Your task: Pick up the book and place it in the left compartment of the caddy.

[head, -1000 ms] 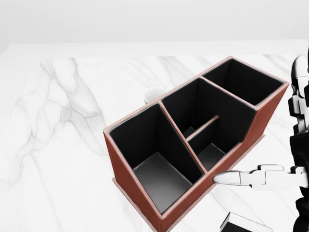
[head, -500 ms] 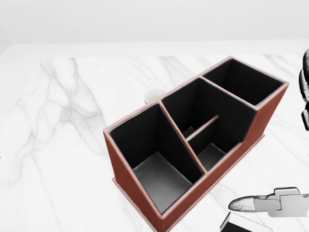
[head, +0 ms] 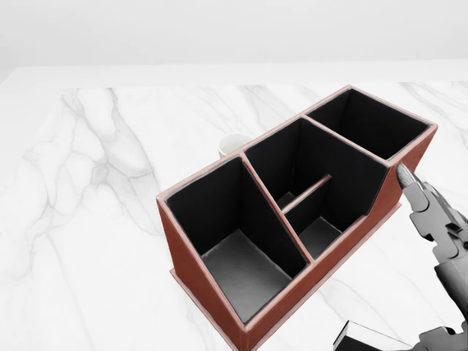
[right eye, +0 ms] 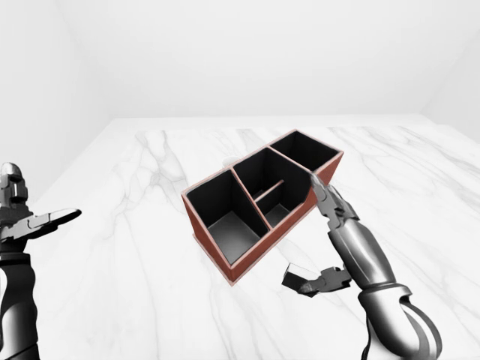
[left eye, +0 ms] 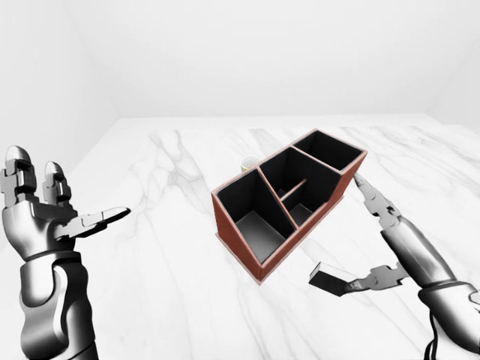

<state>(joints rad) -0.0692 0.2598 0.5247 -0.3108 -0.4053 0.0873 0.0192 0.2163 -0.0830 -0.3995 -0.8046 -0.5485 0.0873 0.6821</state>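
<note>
The caddy (left eye: 234, 241) is red-brown outside and black inside, and stands slantwise on the white marble table (left eye: 165, 247). Its left compartment (left eye: 253, 217) holds nothing. The book (left eye: 328, 276), small and dark with a white edge, lies on the table just below and right of the caddy; only its corner (head: 365, 340) shows in the head view. My right hand (left eye: 358, 234) is open. Its long fingers (head: 424, 201) point up along the caddy's right end, while the thumb (left eye: 371, 283) reaches the book's right edge. My left hand (left eye: 71, 191) is raised at the far left, open and empty.
A small white cup (head: 232, 144) stands just behind the caddy's upper-left wall. The table's far edge meets a plain white wall at the top of the views.
In the head view my right hand has turned: its thumb lay level beside the caddy's lower wall and sank to the book's right edge, and its long fingers, upright before, now lean up-left toward the caddy's right end. Book and caddy are unmoved.
</note>
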